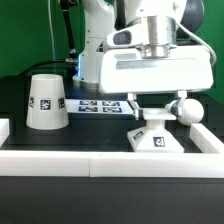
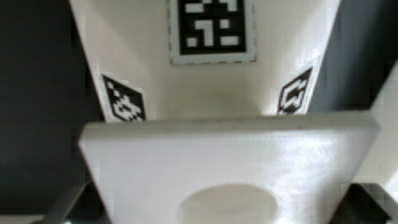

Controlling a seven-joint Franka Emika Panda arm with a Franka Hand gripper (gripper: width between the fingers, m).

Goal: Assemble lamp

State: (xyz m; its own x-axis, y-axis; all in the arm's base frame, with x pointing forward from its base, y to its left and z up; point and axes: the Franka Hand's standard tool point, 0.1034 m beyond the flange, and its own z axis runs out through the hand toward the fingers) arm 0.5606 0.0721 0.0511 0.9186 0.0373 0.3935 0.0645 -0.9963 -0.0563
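Observation:
The flat square lamp base (image 1: 155, 139) lies at the front, close against the white front wall. My gripper (image 1: 157, 116) is right over it, its two fingers spread wide to the base's two sides. In the wrist view the base (image 2: 214, 150) fills the picture, its round socket hole (image 2: 228, 203) between the jaws. Only dark slivers of the fingers (image 2: 71, 206) show at the base's edges, but they press on it. The round bulb (image 1: 189, 108) lies just beyond the finger on the exterior view's right. The tapered shade (image 1: 46, 102) stands mouth down at the exterior view's left.
The marker board (image 1: 100, 104) lies behind the gripper, before the white robot pedestal (image 1: 95, 60). A white wall (image 1: 110, 160) runs along the front, with a short white piece (image 1: 4, 128) at the exterior view's left edge.

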